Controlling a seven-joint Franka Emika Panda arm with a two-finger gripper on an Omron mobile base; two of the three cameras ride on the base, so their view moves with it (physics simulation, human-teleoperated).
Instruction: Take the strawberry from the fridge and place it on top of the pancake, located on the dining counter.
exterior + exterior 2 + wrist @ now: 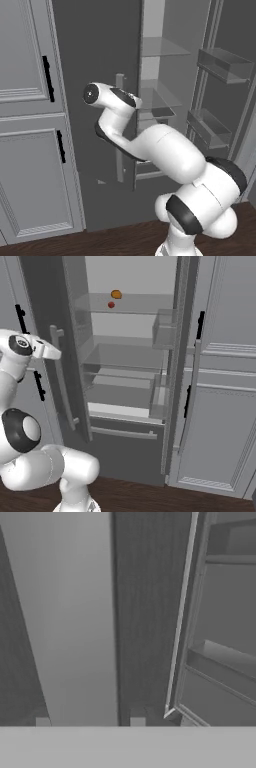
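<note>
The gripper (90,722) sits right up against the fridge's (40,301) left door, its two fingertips (42,722) set wide apart on either side of the long light-grey handle (75,622), nothing clamped between them. Past that door the fridge stands open, with clear shelves (125,358) stacked inside and bins on the right door (220,62). Farther back, on the upper shelf, the strawberry (111,305) lies just below and beside an orange-yellow food item (116,294), well away from the hand.
</note>
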